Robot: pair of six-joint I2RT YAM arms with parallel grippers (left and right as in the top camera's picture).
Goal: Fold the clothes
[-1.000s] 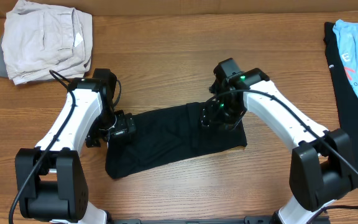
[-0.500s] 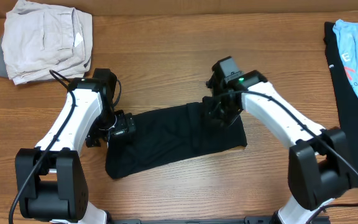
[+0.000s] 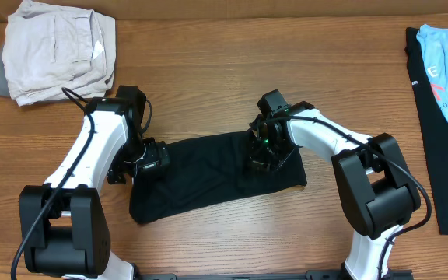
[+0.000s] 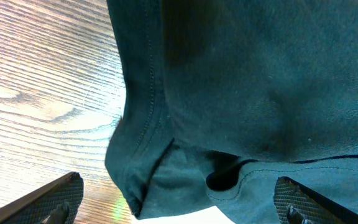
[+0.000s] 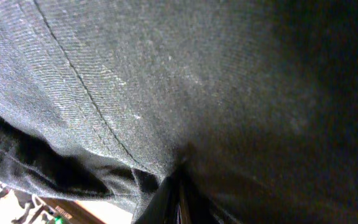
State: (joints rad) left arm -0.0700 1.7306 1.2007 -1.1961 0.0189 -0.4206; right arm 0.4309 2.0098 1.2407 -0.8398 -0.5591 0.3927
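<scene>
Lying on the bench [image 3: 208, 85] is one black T-shirt [image 3: 208, 177], the right gripper [image 5: 178, 190] clamping it. The left gripper [image 4: 179, 199] gapes over its edge.

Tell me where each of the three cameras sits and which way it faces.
Overhead: above the brown wooden table, looking straight down; both arms, left hand and right hand show.
Left wrist: on the left arm, facing the plain black soft-cloth T-shirt; open fingertips show.
Right wrist: close against the cloth; shut fingers pinch it.
Shared: all show the T-shirt.
</scene>
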